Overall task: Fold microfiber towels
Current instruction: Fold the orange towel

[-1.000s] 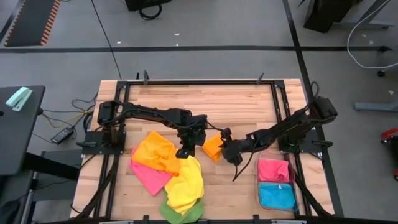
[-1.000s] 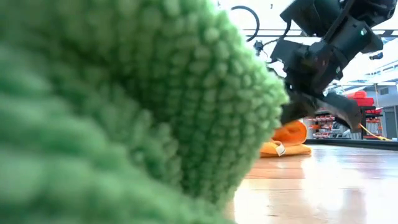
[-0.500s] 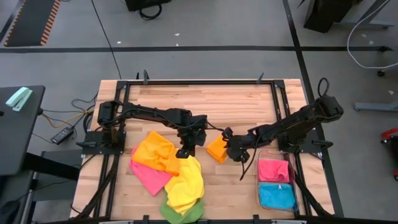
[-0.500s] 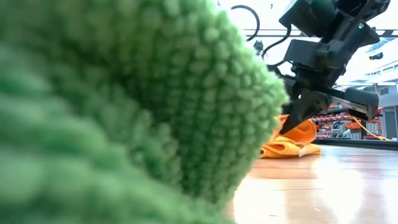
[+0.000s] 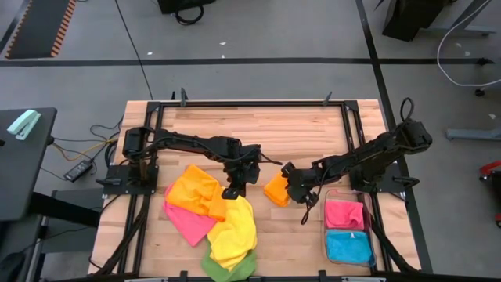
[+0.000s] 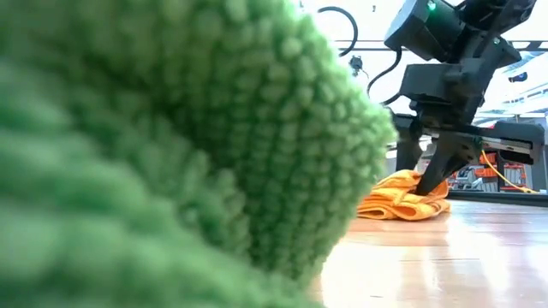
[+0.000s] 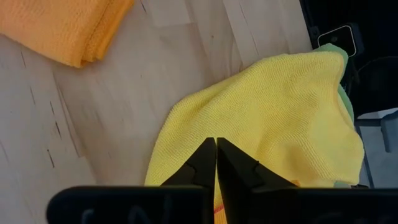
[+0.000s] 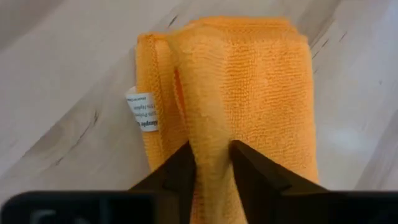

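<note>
- Microfiber towels are split three ways in the high view: a loose pile at the table's [image 5: 313, 125] front left, with an orange-yellow towel [image 5: 196, 192] on top of a pink towel [image 5: 188, 223], a yellow towel [image 5: 233, 229] and a green towel [image 5: 227, 268]; one folded orange towel [image 5: 276, 190] at mid-table; and a pink folded towel [image 5: 344, 213] and a blue folded towel [image 5: 348, 247] already lying in the clear bin [image 5: 326, 235] at the right edge. The folded one sits just left of the bin, probably staged for stowing there.
- High view again: the right gripper [image 5: 291, 189] is on the orange towel's right side, while the left gripper [image 5: 232, 191] hangs over the far edge of the pile, between the orange-yellow and yellow cloths.
- Low view: a green towel [image 6: 171, 145] lies right against the lens and hides most of the table. Past it the orange towel [image 6: 402, 198] rests flat on the wood with a dark gripper [image 6: 437, 175] (the right one, going by the overhead view) poised at its top fold.
- Left wrist view: the left gripper [image 7: 216, 155] is clenched tip to tip with nothing between, pointing down at the yellow towel [image 7: 273, 112]; a corner of the folded orange towel [image 7: 68, 28] shows beyond.
- Right wrist view: the right gripper [image 8: 209, 158] pinches a raised ridge of the orange towel [image 8: 249, 81] between slightly parted fingers [image 8: 180, 168], its label [image 8: 144, 112] showing at the folded edge. My guess is that the pinch is there to lift or shift the bundle whole without undoing the fold.
</note>
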You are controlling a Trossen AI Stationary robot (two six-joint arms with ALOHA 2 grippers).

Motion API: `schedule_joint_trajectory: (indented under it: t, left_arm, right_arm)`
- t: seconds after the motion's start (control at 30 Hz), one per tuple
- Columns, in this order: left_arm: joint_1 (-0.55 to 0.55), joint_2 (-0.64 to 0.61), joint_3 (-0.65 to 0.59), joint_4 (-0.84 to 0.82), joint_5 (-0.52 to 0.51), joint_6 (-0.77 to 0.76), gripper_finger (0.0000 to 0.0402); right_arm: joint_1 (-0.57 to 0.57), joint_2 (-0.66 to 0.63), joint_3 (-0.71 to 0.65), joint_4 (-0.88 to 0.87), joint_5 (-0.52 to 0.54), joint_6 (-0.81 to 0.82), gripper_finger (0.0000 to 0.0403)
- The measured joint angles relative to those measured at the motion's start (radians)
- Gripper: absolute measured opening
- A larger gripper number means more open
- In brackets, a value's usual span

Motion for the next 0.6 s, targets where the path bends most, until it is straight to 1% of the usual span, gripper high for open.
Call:
schedule_joint_trajectory:
  t: [0.1,0.17,0.27,0.33,0.4,0.47,0.53,0.6]
  left_arm:
    - [0.000,0.000,0.000,-0.001,0.000,-0.001,0.0013]
    - [0.000,0.000,0.000,-0.004,0.000,-0.011,0.0011]
    - [0.000,0.000,0.000,-0.008,0.000,-0.022,0.0013]
    - [0.000,0.000,0.000,-0.014,0.000,-0.020,0.0018]
    - [0.000,0.000,0.000,-0.018,0.000,0.006,0.0022]
    - [0.000,0.000,0.000,-0.018,0.000,0.037,0.0021]
    - [0.000,0.000,-0.015,0.021,0.000,0.059,0.0012]
    - [0.000,0.000,-0.055,0.097,0.000,0.060,0.0007]
  right_arm:
    - [0.010,0.000,0.043,-0.056,-0.004,0.053,0.0146]
    - [0.014,0.000,0.081,-0.125,-0.005,0.085,0.0161]
    - [0.013,0.000,0.135,-0.214,-0.035,0.111,0.0173]
    - [0.003,-0.010,0.145,-0.213,-0.090,0.133,0.0175]
    - [-0.015,-0.016,0.135,-0.150,-0.184,0.160,0.0173]
    - [-0.038,-0.022,0.093,-0.058,-0.267,0.185,0.0168]
    - [-0.053,-0.020,0.034,0.067,-0.305,0.213,0.0161]
    - [-0.056,-0.019,-0.027,0.202,-0.311,0.239,0.0156]
